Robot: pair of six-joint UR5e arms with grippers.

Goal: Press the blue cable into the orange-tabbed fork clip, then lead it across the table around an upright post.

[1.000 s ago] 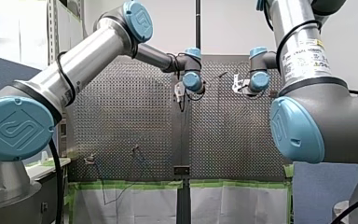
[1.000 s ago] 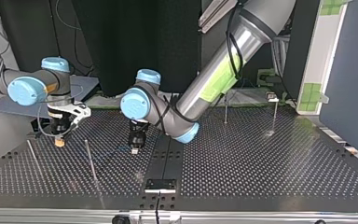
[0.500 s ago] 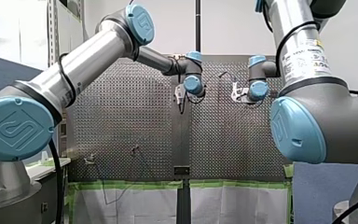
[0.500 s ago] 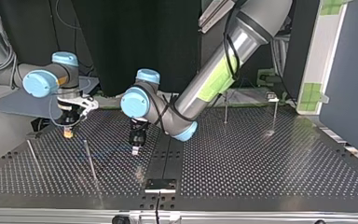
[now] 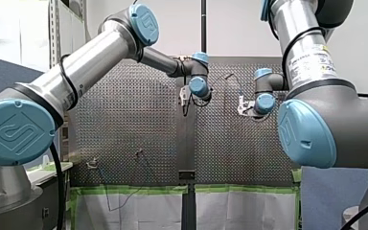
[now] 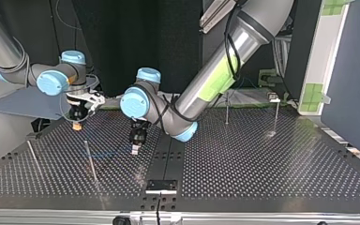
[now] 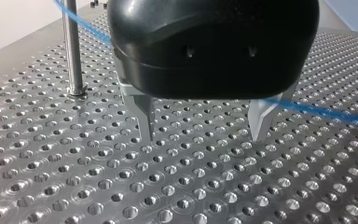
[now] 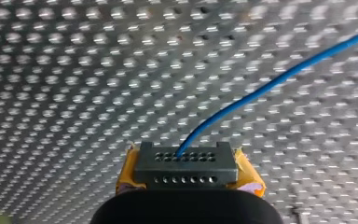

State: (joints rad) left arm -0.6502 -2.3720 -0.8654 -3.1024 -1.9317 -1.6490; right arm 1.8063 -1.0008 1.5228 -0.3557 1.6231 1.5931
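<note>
The blue cable [image 8: 261,88] comes out of a grey block with holes between the yellow pads of my right gripper [image 8: 185,161] and trails off over the perforated table [image 8: 74,93]. In the top view my right gripper [image 6: 77,125] hangs at the back left. My left gripper [image 6: 134,150] stands near the middle. Its metal fingers [image 7: 147,119] are open just above the plate, holding nothing. The cable [image 7: 321,112] runs just behind them, past an upright post [image 7: 72,51]. I cannot make out the orange-tabbed clip.
Two thin posts [image 6: 91,161] [image 6: 33,157] rise at the top view's front left, and two more [image 6: 226,110] [image 6: 276,112] stand at the back right. A black plate [image 6: 161,186] sits at the front edge. Small fittings [image 5: 92,164] show low in the front view.
My right gripper has carried the cable end toward the back and the middle of the top view. My left arm has hardly shifted.
</note>
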